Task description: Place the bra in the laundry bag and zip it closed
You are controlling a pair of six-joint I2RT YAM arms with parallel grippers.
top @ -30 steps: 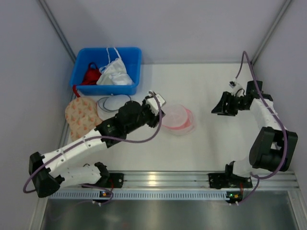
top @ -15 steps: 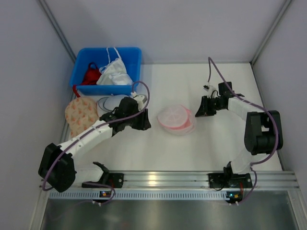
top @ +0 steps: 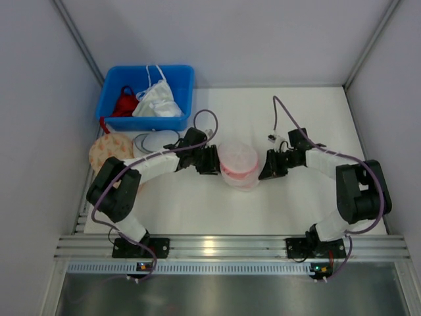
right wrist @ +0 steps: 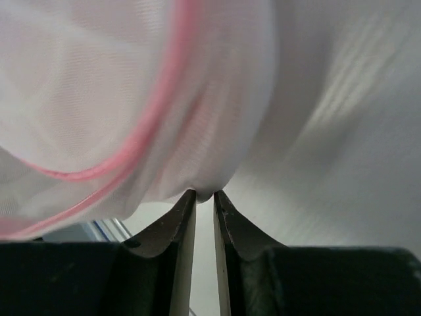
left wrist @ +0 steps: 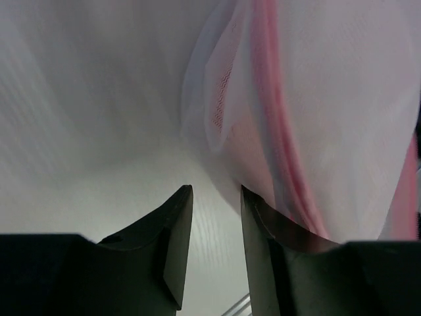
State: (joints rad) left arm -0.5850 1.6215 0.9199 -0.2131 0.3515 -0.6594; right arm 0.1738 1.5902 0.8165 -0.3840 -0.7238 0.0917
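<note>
The laundry bag [top: 238, 158], a round white mesh pouch with pink rims, lies mid-table. Salmon-pink fabric of the bra [top: 242, 178] shows through the mesh at its near side. My left gripper [top: 214, 162] is at the bag's left edge with its jaws a little apart. In the left wrist view the left gripper [left wrist: 216, 189] has only table between its jaws, and the bag [left wrist: 309, 99] rests against the right finger. My right gripper [top: 265, 172] is at the bag's right edge. In the right wrist view the right gripper [right wrist: 204, 193] pinches a fold of the bag [right wrist: 99, 85].
A blue bin [top: 108, 99] at the back left holds a red garment [top: 123, 103] and a white garment [top: 158, 102]. A beige patterned pouch [top: 105, 155] and a dark-rimmed mesh disc [top: 152, 141] lie left of my left arm.
Both arms have swung in toward the bag. The left gripper came to its left edge, and the right gripper moved left and down to its right edge and closed on the mesh.
</note>
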